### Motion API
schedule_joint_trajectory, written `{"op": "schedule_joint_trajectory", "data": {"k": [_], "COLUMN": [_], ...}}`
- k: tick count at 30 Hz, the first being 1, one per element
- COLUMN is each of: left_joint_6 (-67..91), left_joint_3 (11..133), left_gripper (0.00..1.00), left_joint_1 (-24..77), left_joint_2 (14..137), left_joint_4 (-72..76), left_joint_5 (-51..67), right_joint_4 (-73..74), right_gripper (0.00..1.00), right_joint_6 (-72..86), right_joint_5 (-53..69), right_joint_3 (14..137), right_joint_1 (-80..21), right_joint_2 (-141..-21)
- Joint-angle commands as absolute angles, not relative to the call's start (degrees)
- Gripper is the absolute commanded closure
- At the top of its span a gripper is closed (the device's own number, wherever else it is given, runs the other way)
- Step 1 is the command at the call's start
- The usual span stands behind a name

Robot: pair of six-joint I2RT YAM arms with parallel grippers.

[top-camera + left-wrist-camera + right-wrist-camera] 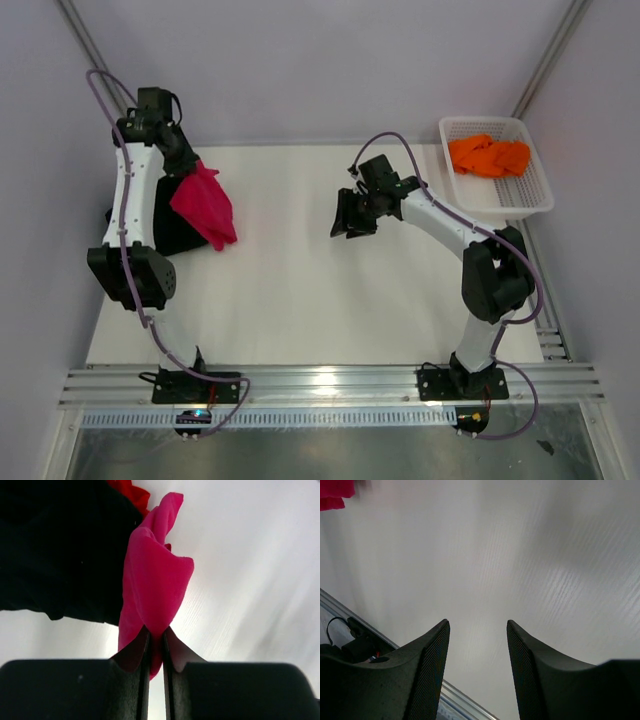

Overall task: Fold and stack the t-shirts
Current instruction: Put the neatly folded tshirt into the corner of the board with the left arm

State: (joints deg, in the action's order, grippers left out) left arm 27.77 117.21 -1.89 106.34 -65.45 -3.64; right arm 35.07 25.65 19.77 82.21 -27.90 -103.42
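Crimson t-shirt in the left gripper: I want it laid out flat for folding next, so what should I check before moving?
1. Grip: the left gripper is shut on the crimson t-shirt, pinching a fold. Ok.
2. Cloth spread enough to fold: it hangs bunched. Not ok.
3. Helper free: the right gripper is open and empty over the bare table. Ok.
4. The black t-shirt clear of the hanging cloth: they overlap in both views. Cannot tell.
5. The orange t-shirt out of the way: it lies in the white basket at the far right. Ok.
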Motion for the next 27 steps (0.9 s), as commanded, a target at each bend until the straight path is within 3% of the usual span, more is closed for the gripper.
{"op": "schedule_joint_trajectory", "data": {"k": [1, 11, 16, 27], "left_joint_6": [22.8, 22.1, 23.3, 22.1], "left_joint_3": [124.6, 129.5, 130.0, 132.5], "left_gripper": [1.0, 1.0, 1.0, 1.0], "left_joint_1": [-1.9, -2.5, -2.3, -1.8], "left_joint_2": [109.2, 109.3, 108.4, 104.5], "left_joint_4": [-71.7, -73.0, -72.0, -68.3], "left_joint_5": [-1.2, -4.7, 3.1, 5.9], "right_joint_4": [32.1, 32.2, 32.0, 31.6], "right_gripper": [0.46, 0.46, 0.46, 0.46], "right_joint_6": [26.4, 26.1, 26.5, 27.4], "right_joint_5": [21.0, 20.5, 21.3, 22.7], "right_joint_3": [81.8, 81.9, 82.6, 83.5], "right_joint_1": [-27.8, -27.6, -27.5, -27.5], "right_joint_2": [-101.4, -101.9, -103.0, -105.4]}}
